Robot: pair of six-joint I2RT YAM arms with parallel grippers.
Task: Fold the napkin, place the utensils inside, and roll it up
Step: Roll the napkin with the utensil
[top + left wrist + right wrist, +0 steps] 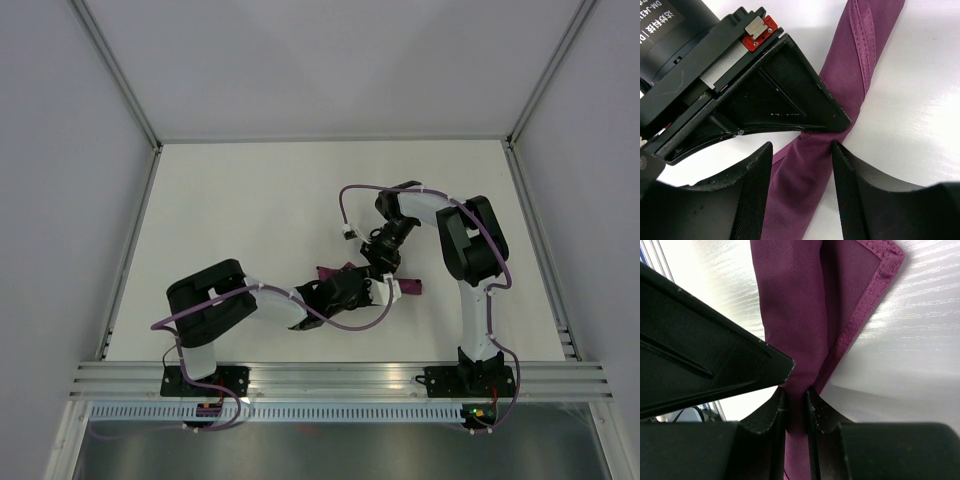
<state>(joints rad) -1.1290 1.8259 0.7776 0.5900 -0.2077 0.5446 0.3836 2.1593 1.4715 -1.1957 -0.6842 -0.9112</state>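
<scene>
The left claw [802,145] is spread around the rolled napkin [850,65], found in the middle of the top view. The right claw [796,392] is pinched on it. Soft, light, slippery cloth is likely best held around the whole roll.

Left arm [225,300], right arm [470,245]: black joint housings, white link covers. One purple cable [350,326] per arm, white clips. Black bases [205,380]. Left gripper [802,145]: matte black fingers [747,200], ribbed inner faces. Right gripper [796,392]: black, triangular webbed finger, red block [759,34] with silver plate and two screws, white lettering [662,12] on my round black housing.
</scene>
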